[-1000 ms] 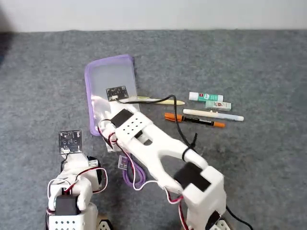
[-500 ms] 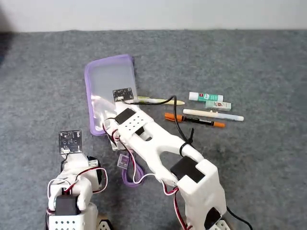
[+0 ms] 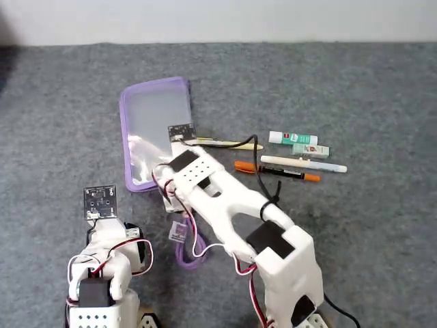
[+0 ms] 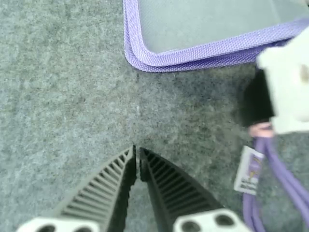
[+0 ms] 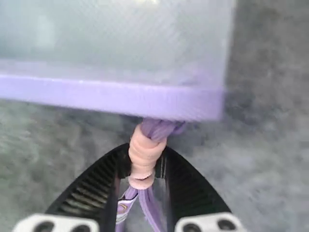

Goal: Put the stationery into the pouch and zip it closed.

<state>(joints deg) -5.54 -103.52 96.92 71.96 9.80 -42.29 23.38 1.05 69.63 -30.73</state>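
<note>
A translucent pouch (image 3: 154, 119) with purple edging lies flat on the grey carpet. My right gripper (image 5: 143, 151) is shut on the purple zip cord (image 5: 143, 159), at its pinkish bead, just off the pouch's edge (image 5: 111, 99). The cord (image 3: 184, 249) trails back under the right arm (image 3: 225, 205). The stationery lies to the pouch's right: a cream stick (image 3: 225, 144), an orange pen (image 3: 276, 171), a white pen (image 3: 304, 164), a glue stick (image 3: 292, 139) and a small green-and-white piece (image 3: 311, 150). My left gripper (image 4: 136, 151) is shut and holds nothing, low over the carpet a short way from a pouch corner (image 4: 137, 58).
The left arm (image 3: 102, 232) sits drawn back at the front left. A black cable (image 3: 254, 160) from the right arm crosses over the orange pen. A white tag (image 4: 248, 169) hangs on the cord. Bare carpet lies to the far right and behind the pouch.
The right arm has swung a little to the right along the pouch's near end, and its gripper has closed on the cord. The pouch has barely shifted. The left arm has kept still.
</note>
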